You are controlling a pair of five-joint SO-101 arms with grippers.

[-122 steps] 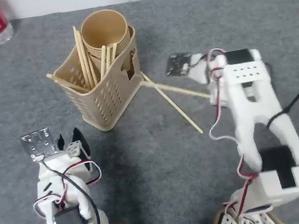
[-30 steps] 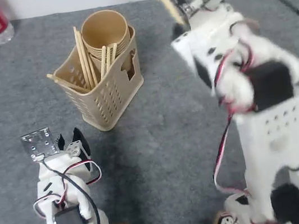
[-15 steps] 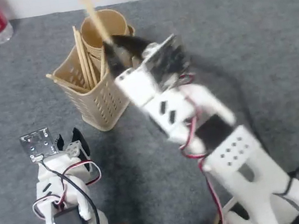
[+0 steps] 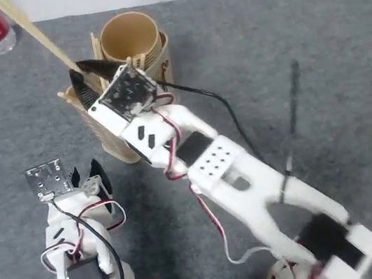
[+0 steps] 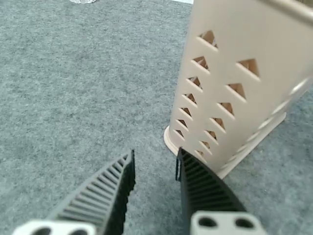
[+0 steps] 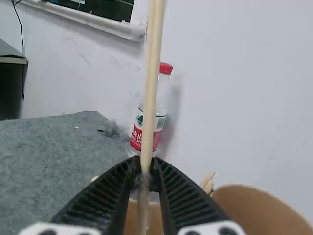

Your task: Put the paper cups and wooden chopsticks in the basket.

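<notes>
Two pale wooden chopsticks (image 6: 152,73) are pinched together between the closed right jaws, and their long ends slant up and away past the tips. Directly under those jaws stands the beige perforated plastic basket (image 5: 234,73). It holds a stack of brown paper cups (image 4: 129,39) just to the right of the tips, with several more chopsticks (image 4: 96,47) beside the stack. Far beyond the right jaws, behind the held sticks, a clear plastic bottle (image 6: 149,122) with a red cap carries a red-and-white label with a green mark. Its print is too small to read. The left jaws rest slightly parted and empty above the grey carpeted table (image 5: 73,73), with the basket's foot just ahead of their tips.
</notes>
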